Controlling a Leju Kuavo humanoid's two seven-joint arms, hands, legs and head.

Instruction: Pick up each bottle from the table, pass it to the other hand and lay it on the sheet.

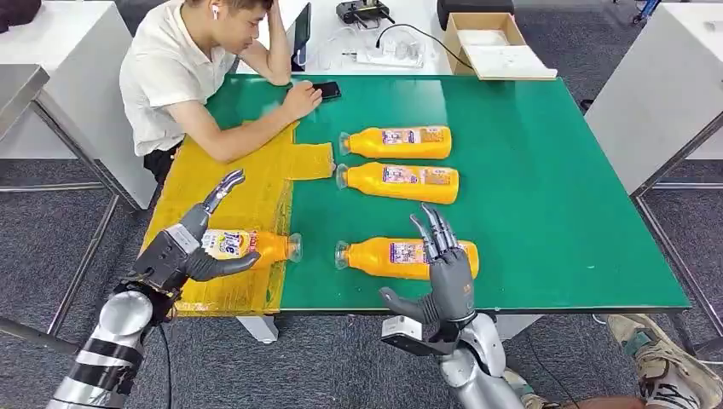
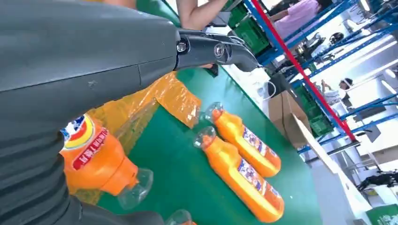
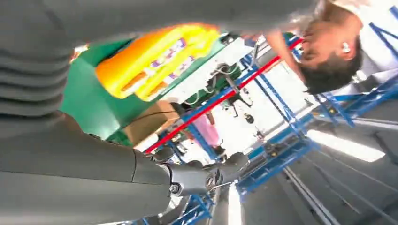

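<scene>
My left robot hand (image 1: 183, 251) is open above a bottle (image 1: 251, 245) lying crosswise over the yellow sheet (image 1: 256, 200), cap toward the right. My right robot hand (image 1: 443, 273) is released, fingers spread, just before the nearest counter bottle (image 1: 384, 256). Two more bottles (image 1: 401, 162) lie beyond.

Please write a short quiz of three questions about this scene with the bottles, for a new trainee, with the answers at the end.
1. True or false: the left hand holds an orange bottle over the yellow sheet.
2. How many bottles lie on the bare green table?
3. The right hand is: A) gripping a bottle, B) open with fingers spread, C) resting on the phone.

Key: 1 false; 2 three; 3 B. The person's hand, not the robot's, is beside the phone.
</scene>
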